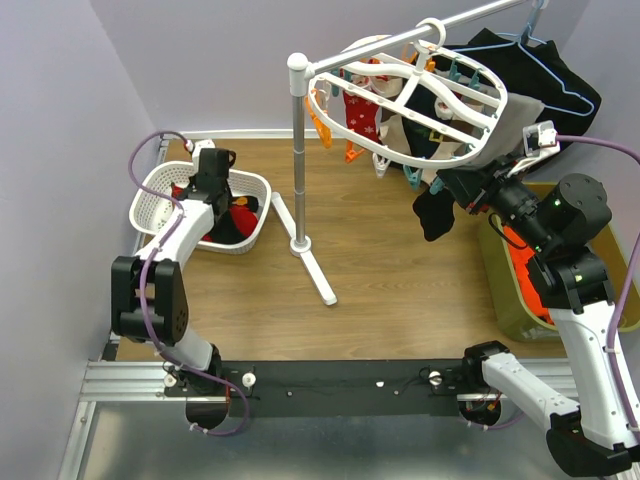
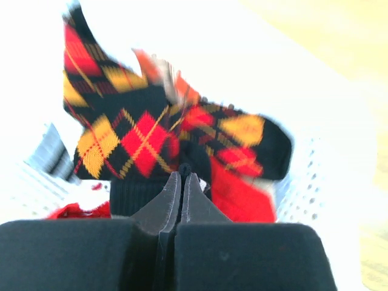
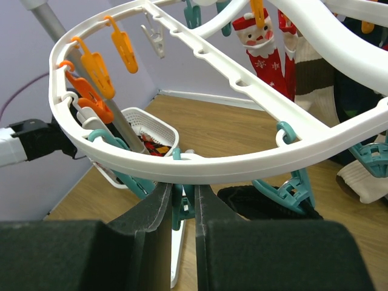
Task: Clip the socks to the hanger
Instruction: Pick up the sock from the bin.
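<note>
The white oval hanger (image 1: 492,118) hangs from a rail at the back right, with a red festive sock (image 1: 360,112) and others clipped to it. My right gripper (image 1: 445,183) is just under its near rim (image 3: 200,167). In the wrist view that gripper (image 3: 182,189) is shut on a teal clip (image 3: 184,209), and a black sock (image 3: 254,203) hangs beside it. My left gripper (image 1: 232,203) reaches down into the white basket (image 1: 158,192). There it (image 2: 182,176) is shut, pinching black fabric of an argyle black, red and yellow sock (image 2: 151,136). More red socks (image 2: 242,197) lie beneath.
A white stand pole (image 1: 297,150) with its floor foot (image 1: 315,265) stands mid-table between the basket and the hanger. An olive bin (image 1: 508,300) holding orange cloth (image 1: 527,285) sits at the right. A black garment on a blue wire hanger (image 1: 560,85) hangs behind.
</note>
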Action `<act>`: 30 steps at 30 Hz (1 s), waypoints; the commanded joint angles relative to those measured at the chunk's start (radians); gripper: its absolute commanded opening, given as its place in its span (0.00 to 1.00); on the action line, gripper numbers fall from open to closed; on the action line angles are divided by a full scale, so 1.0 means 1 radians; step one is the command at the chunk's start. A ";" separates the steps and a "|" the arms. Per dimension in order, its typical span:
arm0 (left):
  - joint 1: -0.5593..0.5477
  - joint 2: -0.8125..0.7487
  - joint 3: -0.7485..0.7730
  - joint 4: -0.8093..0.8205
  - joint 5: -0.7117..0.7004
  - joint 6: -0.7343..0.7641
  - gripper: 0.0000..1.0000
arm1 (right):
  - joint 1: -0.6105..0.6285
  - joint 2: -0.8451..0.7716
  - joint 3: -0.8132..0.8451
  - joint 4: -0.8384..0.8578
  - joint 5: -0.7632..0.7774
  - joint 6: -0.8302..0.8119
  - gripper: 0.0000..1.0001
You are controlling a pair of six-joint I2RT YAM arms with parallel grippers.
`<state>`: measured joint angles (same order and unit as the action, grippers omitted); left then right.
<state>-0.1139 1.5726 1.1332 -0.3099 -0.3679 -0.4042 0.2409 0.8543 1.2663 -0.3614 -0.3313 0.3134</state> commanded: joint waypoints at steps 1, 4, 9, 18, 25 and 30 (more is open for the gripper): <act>-0.032 -0.118 0.158 -0.014 -0.066 0.137 0.00 | -0.002 -0.001 0.024 -0.024 0.012 0.004 0.12; -0.061 -0.164 0.238 -0.043 -0.056 0.214 0.00 | -0.002 -0.001 0.028 -0.022 0.012 0.001 0.12; -0.086 -0.249 0.293 -0.103 -0.006 0.252 0.00 | -0.002 0.000 0.035 -0.022 0.009 0.003 0.12; -0.086 -0.381 0.194 -0.097 0.092 0.350 0.00 | -0.003 0.002 0.041 -0.034 0.008 -0.004 0.12; -0.078 -0.205 0.019 0.021 0.116 0.338 0.00 | -0.002 0.005 0.021 -0.033 0.002 0.004 0.12; -0.076 0.045 0.101 0.054 0.035 0.344 0.03 | -0.003 0.008 0.021 -0.036 -0.003 0.010 0.12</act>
<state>-0.1963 1.4647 1.1698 -0.3107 -0.2871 -0.0784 0.2409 0.8574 1.2835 -0.3687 -0.3317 0.3134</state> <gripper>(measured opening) 0.014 0.217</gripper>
